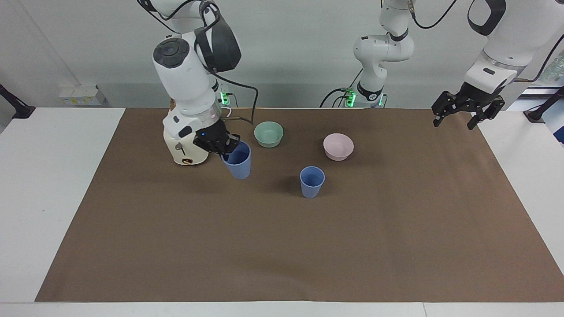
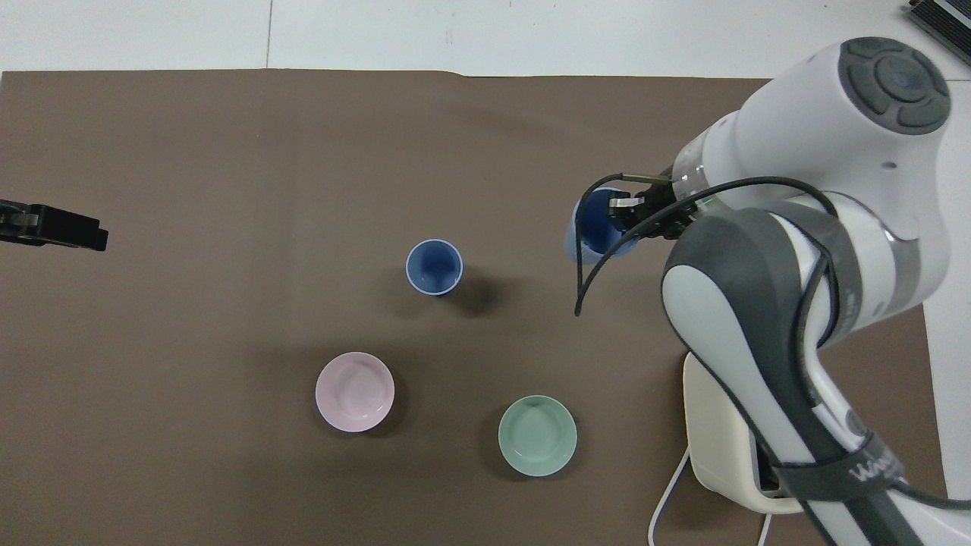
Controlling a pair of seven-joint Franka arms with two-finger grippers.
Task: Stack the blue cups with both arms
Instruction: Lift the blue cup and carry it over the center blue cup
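Note:
One blue cup (image 1: pixel 312 181) stands upright on the brown mat near the middle of the table; it also shows in the overhead view (image 2: pixel 434 266). My right gripper (image 1: pixel 225 147) (image 2: pixel 631 215) is shut on the rim of the second blue cup (image 1: pixel 238 162) (image 2: pixel 593 235), one finger inside it. It holds the cup in the air over the mat, between the toaster and the standing cup. My left gripper (image 1: pixel 454 124) (image 2: pixel 53 227) is open and empty, waiting above the mat's edge at the left arm's end.
A mint-green bowl (image 1: pixel 269 133) (image 2: pixel 537 435) and a pink bowl (image 1: pixel 338 146) (image 2: pixel 354 391) sit nearer to the robots than the standing cup. A cream toaster (image 1: pixel 184 152) (image 2: pixel 717 455) stands toward the right arm's end, partly under the right arm.

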